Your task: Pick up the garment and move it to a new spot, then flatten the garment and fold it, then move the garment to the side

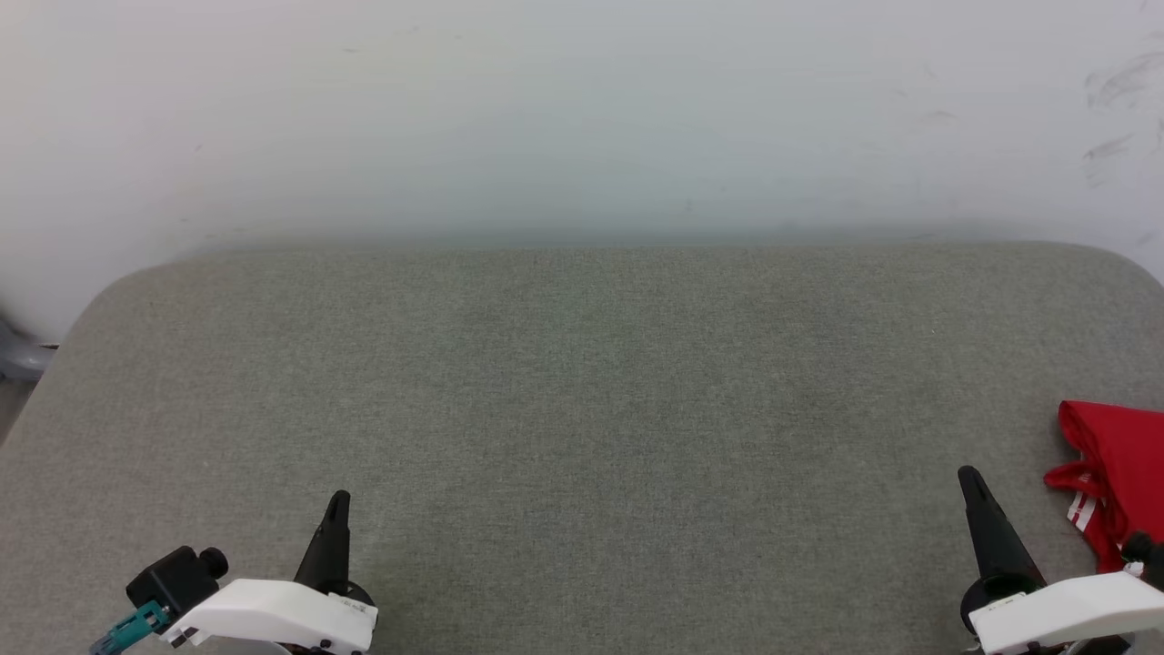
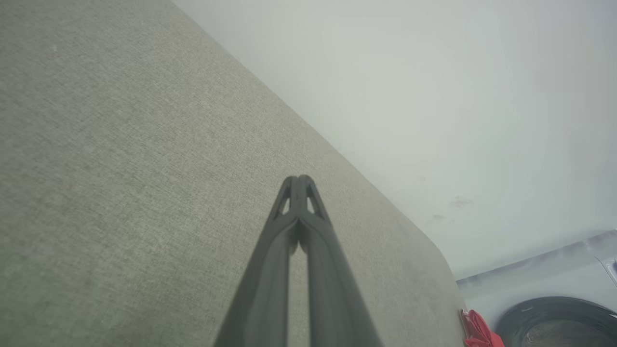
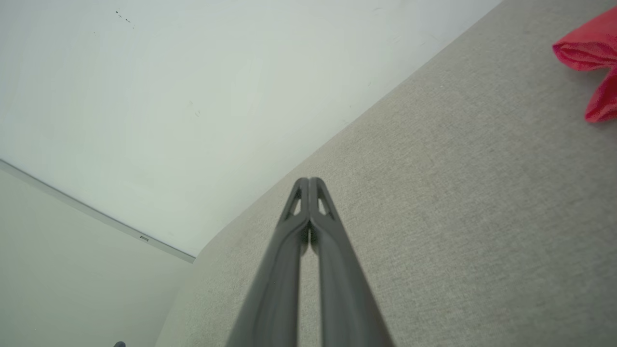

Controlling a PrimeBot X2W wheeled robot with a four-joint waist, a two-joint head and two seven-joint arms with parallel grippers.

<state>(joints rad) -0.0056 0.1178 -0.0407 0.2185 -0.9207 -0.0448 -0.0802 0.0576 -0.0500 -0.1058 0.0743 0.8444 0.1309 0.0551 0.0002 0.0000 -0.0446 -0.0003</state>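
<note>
Where the head view begins at the left, a grey rounded object (image 1: pixel 14 357) sits just off the corner of the grey fabric-covered surface (image 1: pixel 582 382), which runs wide across the frame with rounded far corners below a pale wall (image 1: pixel 582 118). At the lower left the left gripper (image 1: pixel 338 498) hangs over the near part of that surface on its white wrist, its two dark fingers pressed together to a single point with nothing between them; the left wrist view shows the tips meeting over bare cloth. The middle of the surface lies flat and even. At the lower right the right gripper (image 1: pixel 969 473) points up the view in the same way, fingers closed tip to tip and holding nothing, as its own wrist view confirms. Just to the right of it, apart from the fingers, the garment (image 1: pixel 1123 464) lies bunched at the surface's right edge, red cloth in loose folds with a strip of white and red striping showing, partly cut off by the frame and partly behind the right wrist.
</note>
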